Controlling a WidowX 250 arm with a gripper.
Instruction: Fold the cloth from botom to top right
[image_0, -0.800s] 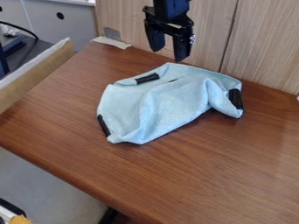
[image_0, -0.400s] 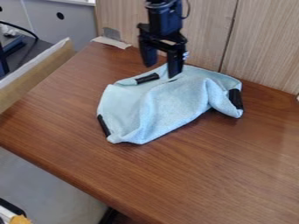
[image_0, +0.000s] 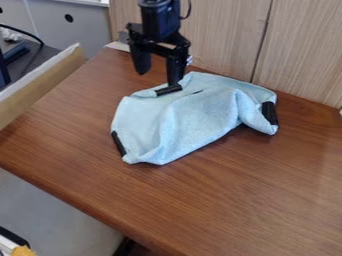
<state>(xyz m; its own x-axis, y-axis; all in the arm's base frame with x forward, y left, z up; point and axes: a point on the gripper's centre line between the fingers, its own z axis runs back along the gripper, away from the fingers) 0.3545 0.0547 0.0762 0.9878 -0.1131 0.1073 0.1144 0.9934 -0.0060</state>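
Brown wood-grain tabletop (image_0: 220, 200) here, light blue cloth (image_0: 187, 120) rumpled on it; my gripper's (image_0: 159, 77) fingers are wide apart, nothing between them.

My black arm (image_0: 159, 17) comes in at the top of the view, wrist section near upright, a thin cable curving at its right side. I have the gripper (image_0: 158, 79) hanging over the table (image_0: 234, 200) near its far-left corner. Fingers (image_0: 141, 60) spread, gap between them, both pointing down; right-hand tip lower in view.
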